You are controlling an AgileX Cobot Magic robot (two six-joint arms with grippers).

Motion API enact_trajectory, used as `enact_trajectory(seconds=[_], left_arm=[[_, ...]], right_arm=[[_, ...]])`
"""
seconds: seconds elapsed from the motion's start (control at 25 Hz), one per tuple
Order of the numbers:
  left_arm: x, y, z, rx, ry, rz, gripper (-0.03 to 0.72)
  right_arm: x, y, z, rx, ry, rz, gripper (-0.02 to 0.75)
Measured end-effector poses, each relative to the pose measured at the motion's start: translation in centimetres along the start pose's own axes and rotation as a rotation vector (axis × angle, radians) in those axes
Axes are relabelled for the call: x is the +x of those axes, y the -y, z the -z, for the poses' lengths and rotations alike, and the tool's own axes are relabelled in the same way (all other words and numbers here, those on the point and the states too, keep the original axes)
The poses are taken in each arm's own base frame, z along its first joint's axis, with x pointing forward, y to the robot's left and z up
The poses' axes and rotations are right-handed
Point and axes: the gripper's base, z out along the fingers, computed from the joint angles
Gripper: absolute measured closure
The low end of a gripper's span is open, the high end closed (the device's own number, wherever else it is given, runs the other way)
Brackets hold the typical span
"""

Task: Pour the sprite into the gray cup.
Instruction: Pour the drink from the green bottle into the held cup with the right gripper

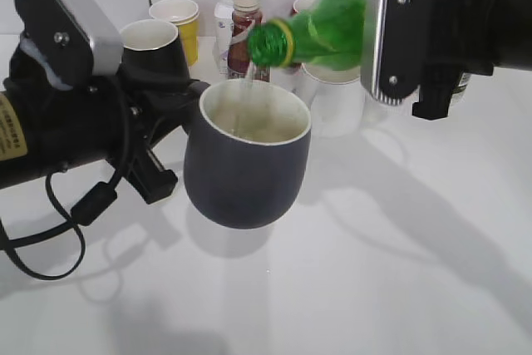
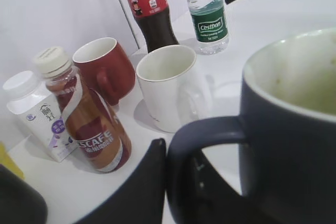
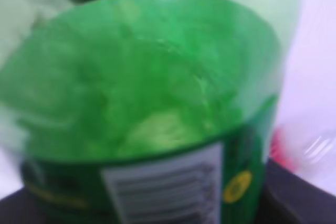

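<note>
Sprite (image 1: 320,32) streaming into the gray cup (image 1: 247,160) — right end effector (image 1: 391,39) clamps the bottle, left end effector (image 1: 154,135) pinches the handle (keep the mouth over the rim, tilt slowly).

It looked like a robot lab bench set up for testing, not a home kitchen. A bare white tabletop (image 1: 374,272) met a plain white wall (image 2: 47,9) along its far edge. Near that far edge stood a mixed crowd of shop drinks and cups: a coffee bottle (image 2: 86,124), a cola bottle (image 2: 152,11), a water bottle (image 2: 209,22), a milk carton (image 2: 34,114), a red mug (image 2: 105,66), a white mug (image 2: 170,85) and a yellow paper cup (image 1: 177,22).
</note>
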Motion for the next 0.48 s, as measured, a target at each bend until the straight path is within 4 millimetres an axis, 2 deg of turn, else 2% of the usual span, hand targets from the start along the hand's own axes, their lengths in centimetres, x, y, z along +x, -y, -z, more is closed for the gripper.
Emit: enact_trajectory(seconds=[0.16, 0.32, 0.48], left_arm=[[-0.1, -0.4, 0.0, -0.018, 0.022, 0.01, 0.63], [0.0, -1.8, 0.2, -0.076, 0.043, 0.042, 0.63], [1.2, -4.9, 0.6, -0.237, 0.023, 0.129, 0.63]], right_arm=[[0.1, 0.0, 0.0, 0.001, -0.008, -0.185, 0.31], [0.1, 0.0, 0.0, 0.001, -0.011, -0.604, 0.31], [-0.1, 0.1, 0.1, 0.062, 0.073, -1.017, 0.31]])
